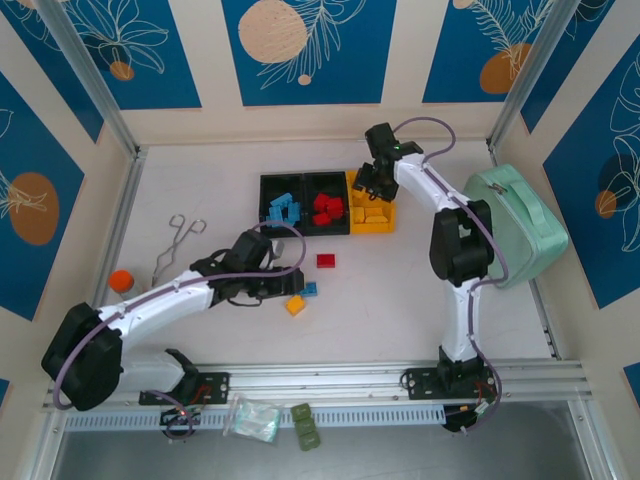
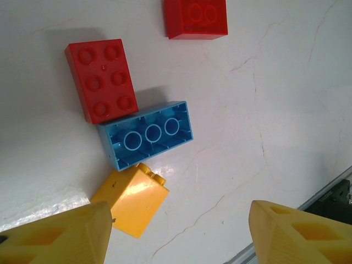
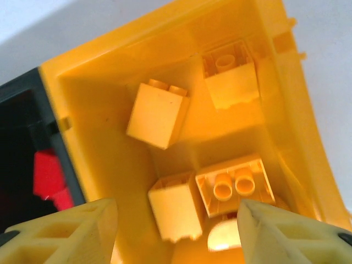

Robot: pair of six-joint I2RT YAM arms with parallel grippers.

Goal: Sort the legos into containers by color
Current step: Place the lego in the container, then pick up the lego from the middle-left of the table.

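The containers sit in a row: a black bin [image 1: 283, 205] with blue legos, a black bin [image 1: 327, 208] with red legos, and a yellow bin [image 1: 372, 212]. My right gripper [image 3: 179, 231] hangs open over the yellow bin [image 3: 104, 99], with several yellow bricks [image 3: 235, 184] lying below it and nothing between its fingers. My left gripper [image 2: 179, 236] is open above the table, just in front of a yellow brick [image 2: 131, 199], a blue brick [image 2: 147, 133] and two red bricks [image 2: 102, 80]. From above, loose red [image 1: 326, 261], blue [image 1: 310, 289] and yellow [image 1: 295, 305] bricks lie beside it.
A mint-green case [image 1: 520, 225] stands at the right, against the right arm. Metal tongs [image 1: 175, 245] and an orange ball [image 1: 121, 280] lie at the left. Olive-green blocks [image 1: 306, 425] and a plastic bag [image 1: 250, 418] rest on the front rail.
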